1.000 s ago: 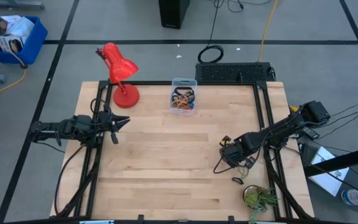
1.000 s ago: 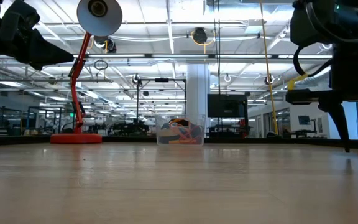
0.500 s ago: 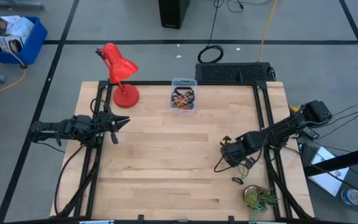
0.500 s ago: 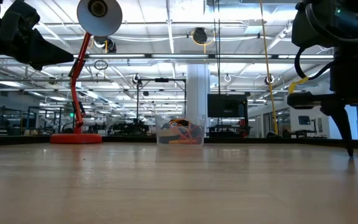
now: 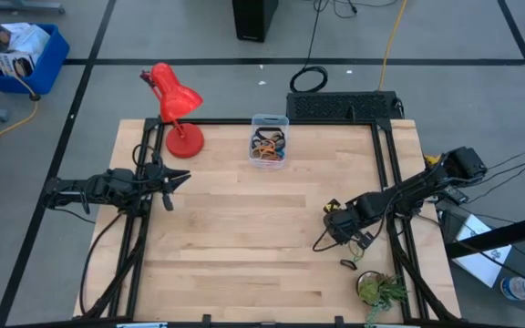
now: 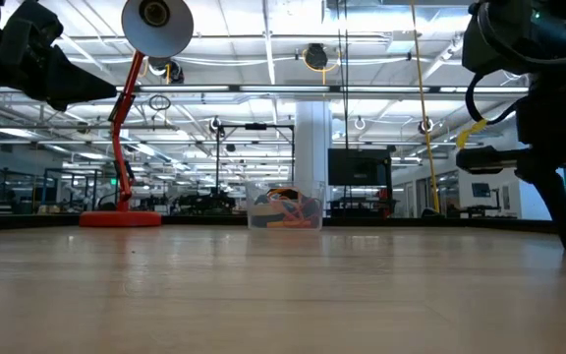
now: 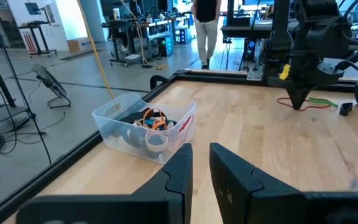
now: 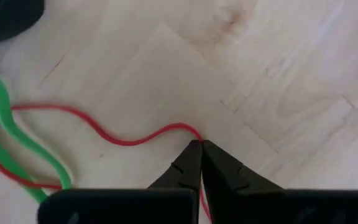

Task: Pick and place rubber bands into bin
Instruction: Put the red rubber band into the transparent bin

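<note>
Right wrist view: thin red rubber band (image 8: 123, 140) lies wavy

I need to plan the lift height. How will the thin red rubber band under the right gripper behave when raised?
Probably floppy: the thin red rubber band lies in loose curves on the wooden table. The right gripper pinches one strand, so the rest should dangle. The green band crossing it might drag along.

Bin (image 6: 285, 209) — beside red lamp (image 6: 136, 118)
</note>
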`<action>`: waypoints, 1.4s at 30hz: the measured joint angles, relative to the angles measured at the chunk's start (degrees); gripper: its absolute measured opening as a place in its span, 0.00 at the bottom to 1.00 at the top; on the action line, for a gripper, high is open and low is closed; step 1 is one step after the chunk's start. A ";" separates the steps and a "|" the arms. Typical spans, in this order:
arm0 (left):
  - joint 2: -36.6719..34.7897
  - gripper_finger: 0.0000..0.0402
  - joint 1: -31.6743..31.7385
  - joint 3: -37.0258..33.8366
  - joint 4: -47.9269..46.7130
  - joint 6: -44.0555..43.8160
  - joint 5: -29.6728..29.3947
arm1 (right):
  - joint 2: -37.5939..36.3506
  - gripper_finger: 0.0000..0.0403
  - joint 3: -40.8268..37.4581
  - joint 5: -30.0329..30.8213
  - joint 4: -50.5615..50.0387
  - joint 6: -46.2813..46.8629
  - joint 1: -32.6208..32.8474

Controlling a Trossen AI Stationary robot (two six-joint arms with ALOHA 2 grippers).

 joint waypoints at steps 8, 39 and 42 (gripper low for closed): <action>0.00 0.16 0.00 0.00 0.00 -0.04 0.00 | -4.27 0.00 6.01 15.82 5.29 10.03 -0.50; -0.01 0.16 0.04 0.02 0.55 -0.24 0.46 | -19.53 0.00 8.51 54.07 69.38 -9.07 -4.04; 0.00 0.16 0.04 0.02 0.51 -0.24 0.46 | -19.53 0.00 8.51 54.02 69.47 -9.11 -4.80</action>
